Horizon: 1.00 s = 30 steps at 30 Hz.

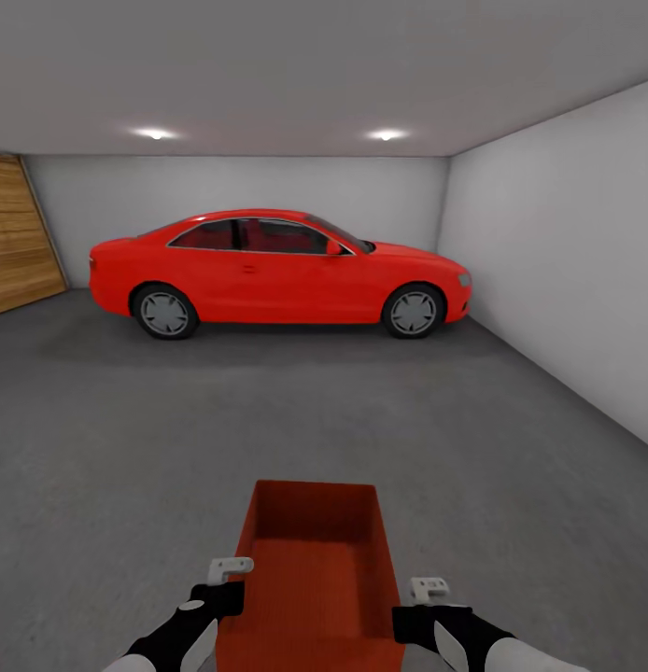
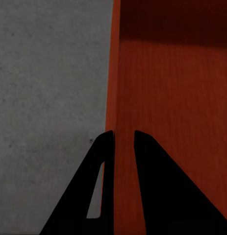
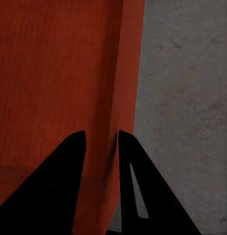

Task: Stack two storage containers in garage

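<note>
So the orange-red storage container sits at 6 o'clock in the head view, open side up, long axis pointing straight ahead toward the car. Nothing inside it that I can see, just the ribbed bottom. It's carried between the two arms, over the dark grey speckled floor.

Left gripper is clamped on the container's left wall, one finger outside and one inside, the thin wall pinched in the narrow gap between them. Right gripper does the same on the right wall, fingers squeezed onto the rim from both sides. In the head view the two black wrists sit at about 7 and 5 o'clock, either side of the bin's near end.

Further out: the red car is parked side-on at 12 o'clock, nose toward the right, well apart from the bin with a wide stretch of bare floor between. A pale grey wall runs along 3 o'clock, a wood-plank door at 10 o'clock, and two ceiling spotlights glow up top.
</note>
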Available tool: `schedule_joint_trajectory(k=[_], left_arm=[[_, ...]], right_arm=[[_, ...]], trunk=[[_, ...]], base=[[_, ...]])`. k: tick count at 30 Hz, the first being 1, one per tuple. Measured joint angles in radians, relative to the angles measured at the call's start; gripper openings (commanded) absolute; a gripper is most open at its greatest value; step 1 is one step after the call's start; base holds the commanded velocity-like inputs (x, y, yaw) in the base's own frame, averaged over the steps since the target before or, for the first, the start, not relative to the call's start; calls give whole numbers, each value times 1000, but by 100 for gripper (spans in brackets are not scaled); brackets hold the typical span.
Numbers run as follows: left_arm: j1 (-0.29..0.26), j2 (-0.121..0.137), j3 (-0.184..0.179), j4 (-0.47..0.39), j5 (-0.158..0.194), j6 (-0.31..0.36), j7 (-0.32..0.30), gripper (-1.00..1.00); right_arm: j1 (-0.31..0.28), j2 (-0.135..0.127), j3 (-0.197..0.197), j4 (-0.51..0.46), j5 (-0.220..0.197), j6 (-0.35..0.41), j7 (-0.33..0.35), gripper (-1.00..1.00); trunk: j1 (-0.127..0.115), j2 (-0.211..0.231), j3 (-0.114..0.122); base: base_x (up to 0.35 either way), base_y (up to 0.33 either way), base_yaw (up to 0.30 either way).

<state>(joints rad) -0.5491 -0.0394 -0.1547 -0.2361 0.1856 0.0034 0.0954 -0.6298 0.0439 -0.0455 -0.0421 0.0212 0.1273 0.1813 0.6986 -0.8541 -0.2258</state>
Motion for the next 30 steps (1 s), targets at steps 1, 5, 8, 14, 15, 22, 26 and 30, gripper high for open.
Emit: schedule_joint_trajectory(k=[1,5,8,14,15,22,26,30], left_arm=[[0,0,0,0,0,0,0,-100],[0,0,0,0,0,0,0,-100],[0,0,0,0,0,0,0,-100],[0,0,0,0,0,0,0,-100],[0,0,0,0,0,0,0,-100],[0,0,0,0,0,0,0,-100],[0,0,0,0,0,0,0,-100],[0,0,1,0,0,0,0,-100]], right_arm=[[0,0,0,0,0,0,0,-100],[0,0,0,0,0,0,0,-100],[0,0,0,0,0,0,0,-100],[0,0,0,0,0,0,0,-100],[0,0,0,0,0,0,0,-100],[0,0,0,0,0,0,0,-100],[0,0,0,-1,0,1,0,-100],[0,-1,-4,-1,4,0,2,-100]], trunk=[[0,0,0],[0,0,0],[0,0,0],[0,0,0],[0,0,0],[0,0,0],[0,0,0],[0,0,0]], base=[[273,0,0],[273,0,0],[273,0,0],[273,0,0],[273,0,0],[273,0,-2],[273,0,-87],[273,0,-214]])
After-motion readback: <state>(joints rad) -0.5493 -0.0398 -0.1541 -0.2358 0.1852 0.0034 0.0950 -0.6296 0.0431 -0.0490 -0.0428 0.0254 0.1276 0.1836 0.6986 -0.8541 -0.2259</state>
